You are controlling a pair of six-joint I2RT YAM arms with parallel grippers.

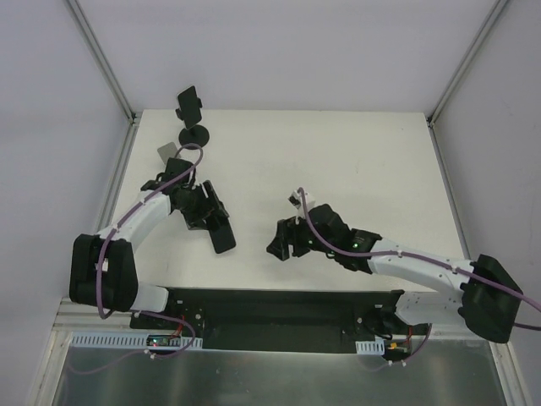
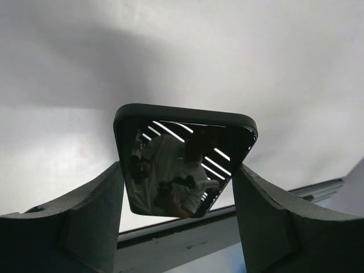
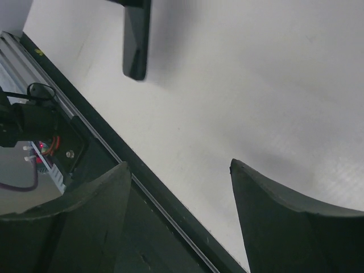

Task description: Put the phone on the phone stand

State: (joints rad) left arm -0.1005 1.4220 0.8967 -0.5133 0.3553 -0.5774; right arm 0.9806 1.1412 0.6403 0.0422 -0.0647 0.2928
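**Beyond the left claw (image 1: 210,218), the black round-footed phone stand (image 1: 193,134) is not yet reached**

Between the dark grey fingers (image 2: 85,216) of the left claw, a glossy black phone (image 2: 185,168) with rounded corners is gripped by its two long edges. Its free end projects past the fingertips. From above, the phone's long axis is seen to run on a diagonal from far-left to near-right, so the free end points toward the near edge of the white surface (image 1: 355,161), away from the stand. The phone is lifted clear of the surface.

The stand is placed at the far-left corner, behind the left claw and on the opposite side from the phone's free end. Its cradle is raised above the round foot. The left arm is much the nearer of the two.

The right claw (image 1: 281,243) is held with its fingers spread and nothing between them, near the middle of the surface and well apart from the stand.

Next, the phone is to be passed to the right claw.
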